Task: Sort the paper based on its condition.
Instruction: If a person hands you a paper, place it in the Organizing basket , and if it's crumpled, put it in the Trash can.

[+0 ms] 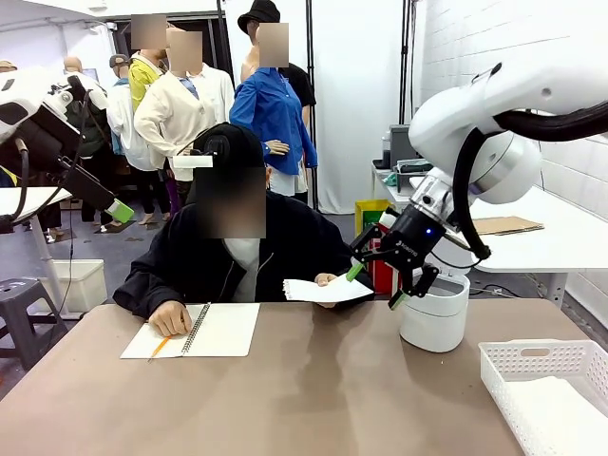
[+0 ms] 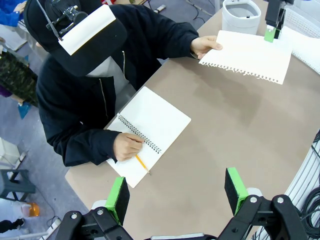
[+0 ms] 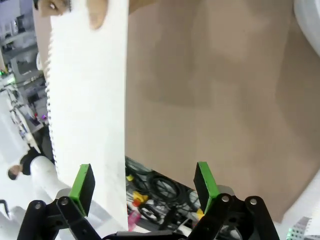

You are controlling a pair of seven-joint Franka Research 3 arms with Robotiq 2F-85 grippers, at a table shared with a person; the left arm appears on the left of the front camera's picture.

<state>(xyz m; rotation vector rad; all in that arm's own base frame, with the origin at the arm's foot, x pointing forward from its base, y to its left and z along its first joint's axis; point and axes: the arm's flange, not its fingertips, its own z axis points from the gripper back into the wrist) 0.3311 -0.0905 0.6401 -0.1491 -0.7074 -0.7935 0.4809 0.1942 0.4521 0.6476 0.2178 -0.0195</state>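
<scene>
The person across the table holds out one sheet of paper in one hand; its ragged torn edge shows in the left wrist view. My right gripper is open at the sheet's free end. In the right wrist view the paper runs past the left green pad and part of it lies between the wide jaws, ungripped. My left gripper is open and empty, high over the table's left side.
A spiral notebook lies open before the person, whose other hand holds a pencil on it. A white round bin stands just behind my right gripper. A white slatted basket sits at the near right corner.
</scene>
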